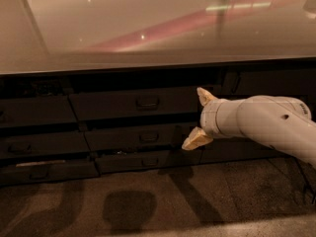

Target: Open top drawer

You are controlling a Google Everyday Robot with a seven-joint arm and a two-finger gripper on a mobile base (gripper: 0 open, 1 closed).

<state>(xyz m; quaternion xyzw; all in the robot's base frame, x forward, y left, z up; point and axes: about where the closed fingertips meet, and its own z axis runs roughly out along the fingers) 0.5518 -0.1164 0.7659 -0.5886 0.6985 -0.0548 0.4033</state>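
The top drawer [113, 106] is the wide dark front in the middle column just under the counter. Its small pull handle [147, 102] sits at the centre, and the front looks shut. My gripper [192, 118] hangs in front of the drawer's right end, to the right of the handle and not touching it. Its two tan fingers [203, 95] are spread wide apart, open with nothing between them. The white arm [266, 122] comes in from the right.
A glossy light countertop [148, 28] overhangs the drawers. Two shorter drawer fronts [133, 138] lie below the top one, and more fronts [37, 111] stack at the left. A dark cabinet panel [276, 83] is behind the arm. Speckled floor [148, 201] runs along the front.
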